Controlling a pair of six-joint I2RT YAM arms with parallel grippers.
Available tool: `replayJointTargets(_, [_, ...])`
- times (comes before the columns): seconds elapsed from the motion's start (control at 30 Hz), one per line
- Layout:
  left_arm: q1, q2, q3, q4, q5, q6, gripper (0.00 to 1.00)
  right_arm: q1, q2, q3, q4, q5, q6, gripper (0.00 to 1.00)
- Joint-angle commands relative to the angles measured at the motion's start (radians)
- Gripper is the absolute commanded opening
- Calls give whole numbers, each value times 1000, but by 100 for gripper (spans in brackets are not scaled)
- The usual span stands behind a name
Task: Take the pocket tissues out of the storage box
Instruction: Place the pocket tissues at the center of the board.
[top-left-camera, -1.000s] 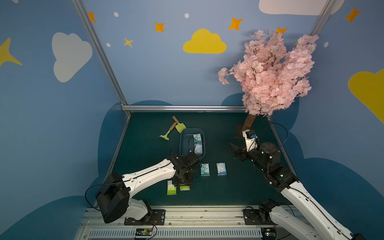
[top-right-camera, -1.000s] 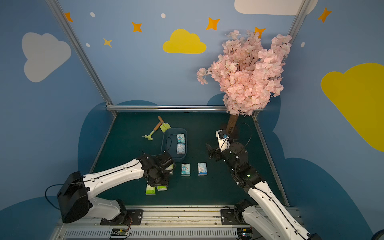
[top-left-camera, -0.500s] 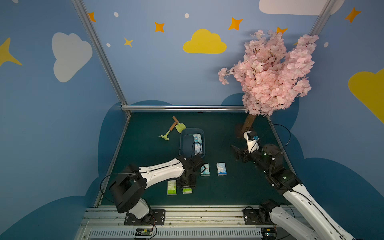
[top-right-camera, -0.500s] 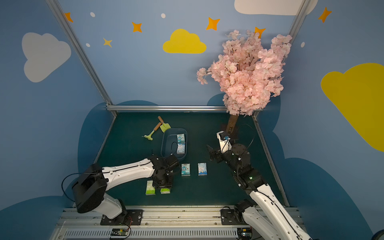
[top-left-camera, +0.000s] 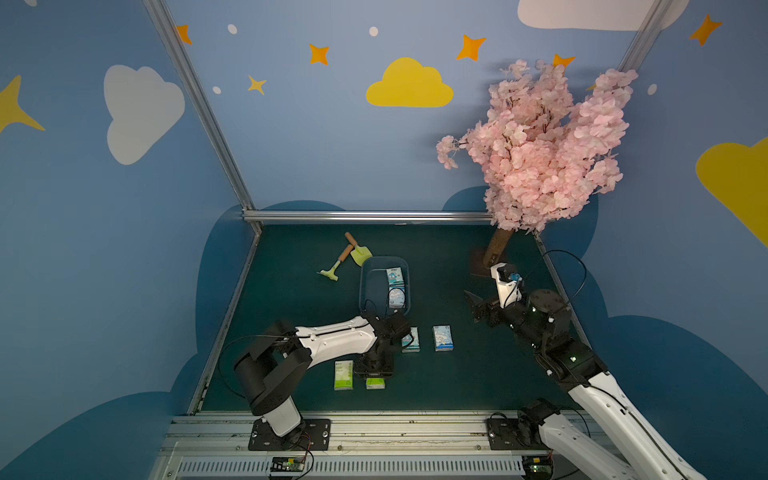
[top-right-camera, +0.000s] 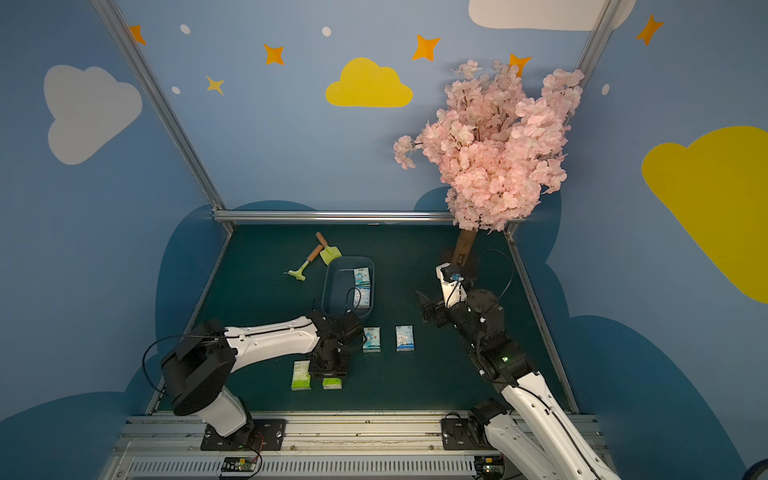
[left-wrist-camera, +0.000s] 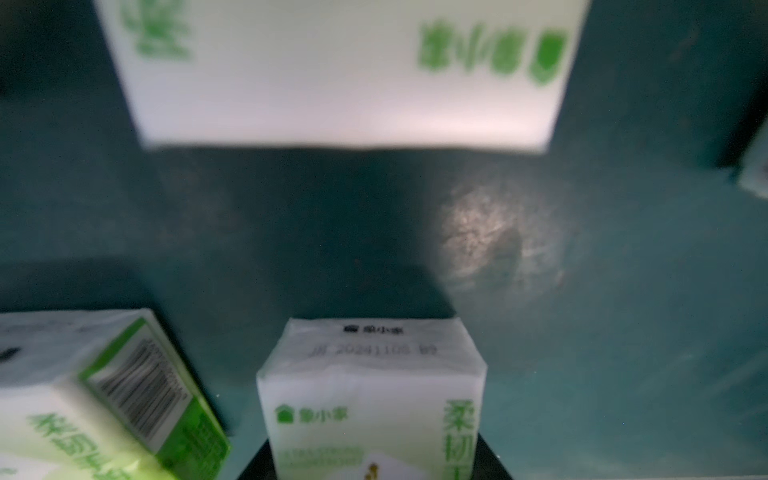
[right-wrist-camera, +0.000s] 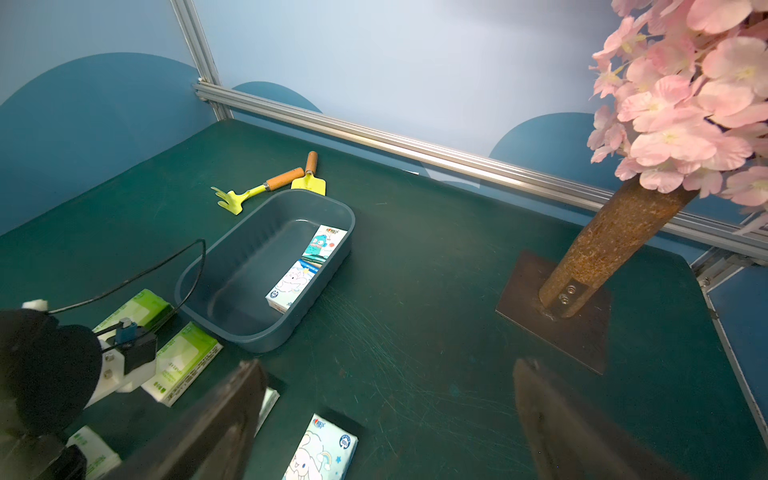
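The table (top-left-camera: 457, 386) is a dark green mat, scratched in fine arcs and worn to a shiny patch (left-wrist-camera: 490, 241) in the left wrist view. Blue walls painted with yellow and white clouds and orange stars close it in, joined by aluminium posts. A pink blossom tree (top-left-camera: 540, 145) leans from a brown base plate (right-wrist-camera: 552, 320) at the far corner on the right arm's side. The storage box (top-left-camera: 368, 286) sits mid-table with two blue pocket tissues (top-left-camera: 395, 276) along one long wall; a yellow-green shovel (top-left-camera: 360, 251) and rake (top-left-camera: 332, 270) lie just behind it. Two more blue packets (top-left-camera: 442, 338) lie flat on the mat nearer the front rail (top-left-camera: 374, 428), and green-and-white packets (top-left-camera: 343, 375) lie beside them. The left end effector (top-left-camera: 376, 370) is down at the mat with a green-and-white packet (left-wrist-camera: 370, 395) between its jaws; I cannot tell whether it grips it. The right end effector (right-wrist-camera: 386, 374) hovers near the tree, jaws spread wide and holding nothing.
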Motion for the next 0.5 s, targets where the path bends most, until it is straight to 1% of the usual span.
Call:
replayJointTargets(0.0, [-2,27,-7,7,1,12,54,-9,0,1,-5,-12,-14,98])
replayJointTargets(0.23, [-3,40,-17,3,-1,15,60,-18,13,3,9,-22,-10,98])
replayJointTargets(0.37, [-3,40,-3,-17,-8,21,61,-19,17,5,13,-23,-4,98])
replayJointTargets(0.47, [-3,38,7,-28,-8,25,65,-21,19,4,13,-22,-2,98])
